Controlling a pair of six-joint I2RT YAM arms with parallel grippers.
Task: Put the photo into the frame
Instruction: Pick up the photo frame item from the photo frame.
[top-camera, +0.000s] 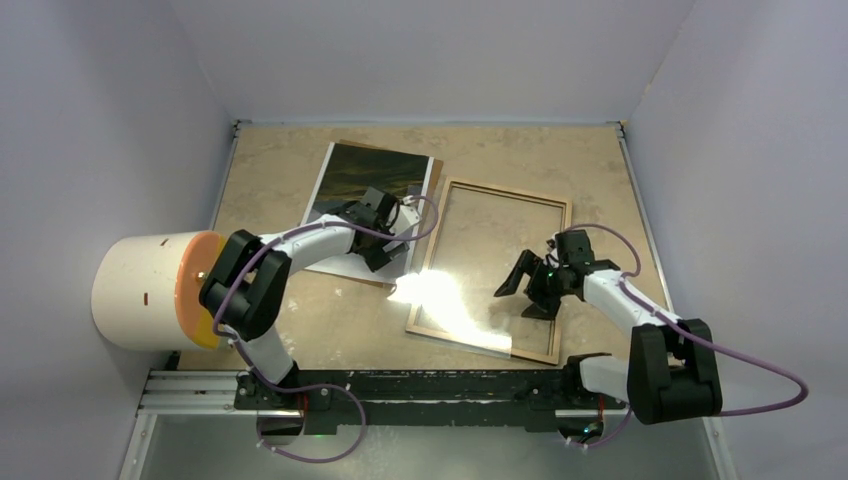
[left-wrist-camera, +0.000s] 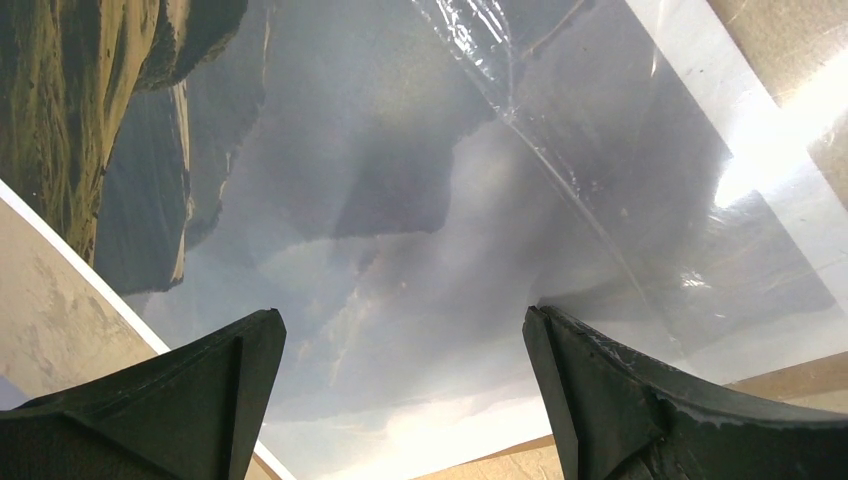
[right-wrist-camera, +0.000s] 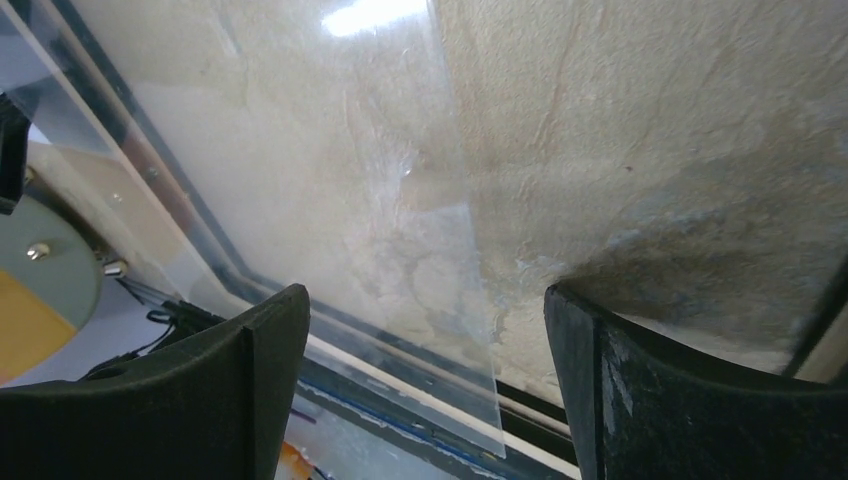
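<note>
The photo (top-camera: 365, 185), a dark mountain print with a white border, lies flat at the back left of the table. My left gripper (top-camera: 385, 238) is open just above its near right part. In the left wrist view the photo (left-wrist-camera: 380, 200) fills the picture between the open fingers (left-wrist-camera: 225, 385). The frame (top-camera: 510, 192) lies to its right, light wood side up. My right gripper (top-camera: 528, 285) is open and empty over the frame's inside. The right wrist view shows the frame's rail (right-wrist-camera: 525, 400) below the open gripper (right-wrist-camera: 425, 320).
A clear sheet (top-camera: 450, 310) with bright glare lies across the frame's near left part; it also shows in the right wrist view (right-wrist-camera: 330, 200). A brown backing board (top-camera: 437, 172) peeks from under the photo. A white cylinder with an orange face (top-camera: 150, 290) stands at the left.
</note>
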